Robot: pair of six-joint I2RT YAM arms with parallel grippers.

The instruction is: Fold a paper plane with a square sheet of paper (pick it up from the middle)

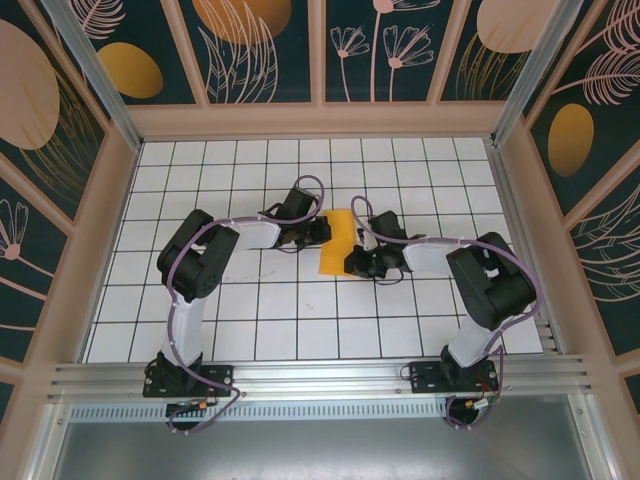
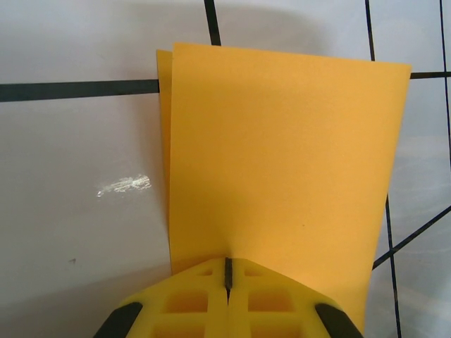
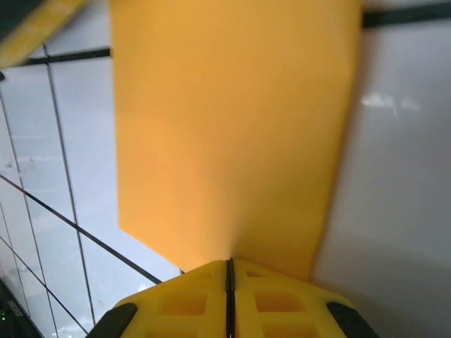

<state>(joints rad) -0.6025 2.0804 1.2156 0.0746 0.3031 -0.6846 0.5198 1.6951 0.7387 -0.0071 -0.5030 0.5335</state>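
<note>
I had the square sheet of paper (image 1: 336,240) near the middle of the counter (image 1: 250,330), folded double into a narrow upright strip in the overhead view. My left jaws were clamped together on its upper left edge and my right jaws on its lower right edge. In both wrist views the yellow fingers (image 2: 190,303) met over the paper. The left arm (image 1: 200,260) and right arm (image 1: 480,275) crowded in from either side, covering part of both edges. A shiny scuff (image 2: 123,185) marked the tile just beside the sheet.
</note>
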